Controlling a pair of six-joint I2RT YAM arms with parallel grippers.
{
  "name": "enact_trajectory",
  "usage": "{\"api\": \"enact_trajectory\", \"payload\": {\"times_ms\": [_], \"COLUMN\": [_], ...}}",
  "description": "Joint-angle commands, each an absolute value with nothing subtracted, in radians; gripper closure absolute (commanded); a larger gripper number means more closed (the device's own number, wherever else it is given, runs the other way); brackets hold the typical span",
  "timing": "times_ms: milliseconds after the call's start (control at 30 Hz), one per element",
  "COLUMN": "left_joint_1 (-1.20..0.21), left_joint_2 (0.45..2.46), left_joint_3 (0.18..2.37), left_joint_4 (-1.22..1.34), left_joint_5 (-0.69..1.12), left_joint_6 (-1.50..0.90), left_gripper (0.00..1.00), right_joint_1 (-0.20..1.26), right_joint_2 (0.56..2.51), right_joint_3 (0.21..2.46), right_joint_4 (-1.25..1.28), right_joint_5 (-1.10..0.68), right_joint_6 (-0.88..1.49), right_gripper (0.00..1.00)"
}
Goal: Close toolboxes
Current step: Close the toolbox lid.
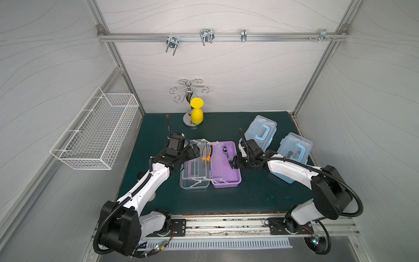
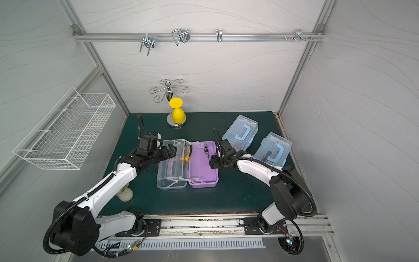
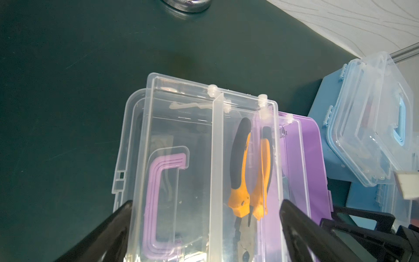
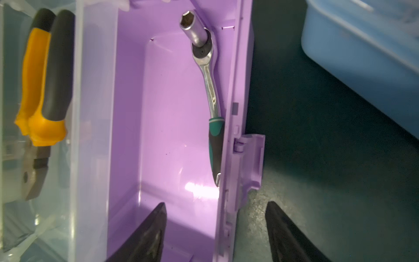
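Observation:
The purple toolbox (image 1: 224, 163) lies open mid-table. Its clear lid (image 1: 192, 181) is flopped to the left and its clear tray (image 3: 181, 136) stands raised, holding orange-black pliers (image 3: 240, 163). A ratchet wrench (image 4: 210, 90) rests in the purple base. My left gripper (image 3: 206, 217) is open, with one finger on each side of the tray. My right gripper (image 4: 215, 215) is open and straddles the base's right wall beside the latch (image 4: 249, 158), holding nothing. Two light blue toolboxes (image 1: 260, 130) (image 1: 294, 147) sit at the back right with lids down. My right arm hides part of the nearer one.
A chrome stand with an upturned yellow cup (image 1: 196, 113) stands at the table's back. A white wire basket (image 1: 95, 131) hangs on the left wall. A rail with metal hooks (image 1: 204, 37) runs overhead. A pale round object (image 2: 124, 195) lies under my left arm.

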State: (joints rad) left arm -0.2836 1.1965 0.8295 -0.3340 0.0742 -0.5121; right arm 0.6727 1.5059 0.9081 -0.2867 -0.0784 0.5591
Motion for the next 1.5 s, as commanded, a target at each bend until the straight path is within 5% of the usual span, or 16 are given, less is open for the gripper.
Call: {"api": "enact_trajectory", "payload": {"times_ms": [0, 567, 1467], "left_joint_1": [-0.285, -0.354, -0.46], "left_joint_2": [1.212, 1.245, 1.292], "left_joint_3": [0.822, 0.871, 0.96], "left_joint_4": [-0.245, -0.212, -0.231], "left_joint_5": [0.146, 0.169, 0.136], "left_joint_6": [-0.537, -0.538, -0.517], "left_gripper": [0.01, 0.01, 0.01], "right_joint_1": [0.647, 0.624, 0.596], "right_joint_2": [1.48, 1.464, 1.474], "right_joint_3": [0.874, 0.827, 0.836], "right_joint_4": [-0.199, -0.051, 0.012], "right_joint_5": [-0.181, -0.356, -0.468], "right_joint_6": [0.601, 0.651, 0.706], "right_gripper": [0.25, 0.06, 0.01]}}
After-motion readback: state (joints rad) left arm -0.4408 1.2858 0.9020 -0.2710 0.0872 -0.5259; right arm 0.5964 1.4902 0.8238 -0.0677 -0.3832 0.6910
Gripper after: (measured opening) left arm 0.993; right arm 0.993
